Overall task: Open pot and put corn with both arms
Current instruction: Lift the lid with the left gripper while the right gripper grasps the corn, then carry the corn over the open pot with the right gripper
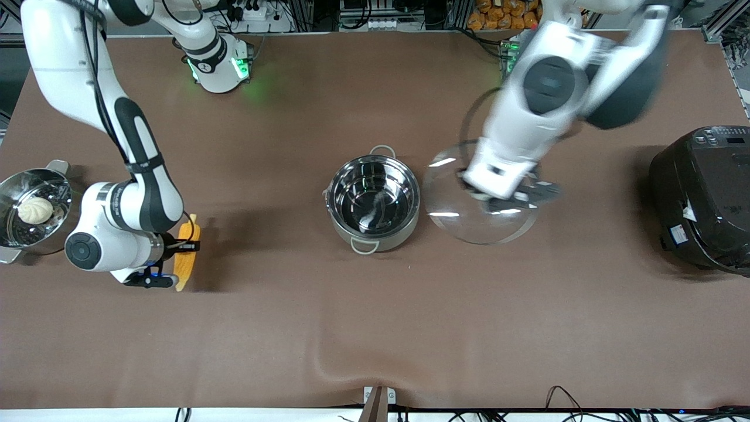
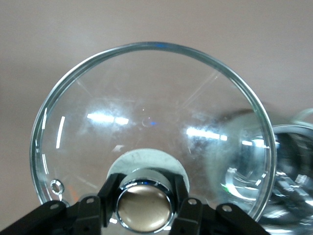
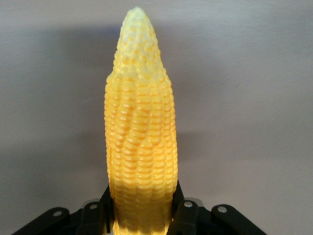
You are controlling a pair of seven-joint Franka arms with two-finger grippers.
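Here, left gripper (image 1: 515,196) clamping the glass lid's (image 1: 477,205) knob (image 2: 145,205) beside the open pot (image 1: 373,202), right gripper (image 1: 176,258) grasping the corn (image 1: 187,252).

We saw the left gripper (image 2: 145,205) clamped on the glass lid's (image 2: 146,117) copper knob (image 2: 145,209), pot (image 2: 293,171) rim beside it.

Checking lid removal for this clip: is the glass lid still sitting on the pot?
No: in the front view the pot stands open, and the left gripper holds the lid by its knob beside it.
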